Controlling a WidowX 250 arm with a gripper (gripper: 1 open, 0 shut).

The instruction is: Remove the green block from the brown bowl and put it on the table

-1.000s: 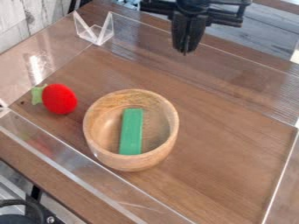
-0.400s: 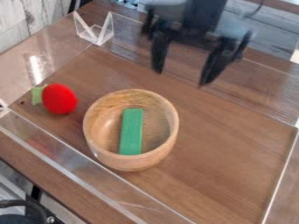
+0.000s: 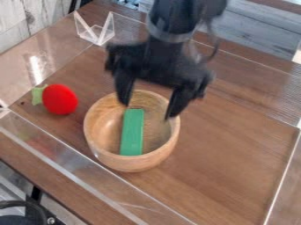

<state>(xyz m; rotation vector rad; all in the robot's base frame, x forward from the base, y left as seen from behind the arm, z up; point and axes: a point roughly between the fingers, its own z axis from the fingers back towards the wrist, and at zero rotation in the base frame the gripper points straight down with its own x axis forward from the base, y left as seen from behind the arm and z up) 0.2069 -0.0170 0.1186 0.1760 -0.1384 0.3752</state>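
Tool (image 3: 152, 98) black, fingers spread wide over round wooden brown bowl (image 3: 104, 146); flat green block (image 3: 132, 132) inside.

Looks like a robot test cell in a lab, not a home: wood-grain counter (image 3: 241, 132) fenced by clear acrylic walls (image 3: 65, 167), a black robot arm (image 3: 177, 22) over it, and only toy-like props, a brown bowl (image 3: 100, 141) and a red ball (image 3: 59, 99).

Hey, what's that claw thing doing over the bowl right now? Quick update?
Gripper open, jaws spread wide above the bowl. Green block lying inside the bowl, not gripped. Red ball off to the side, nothing in the way.
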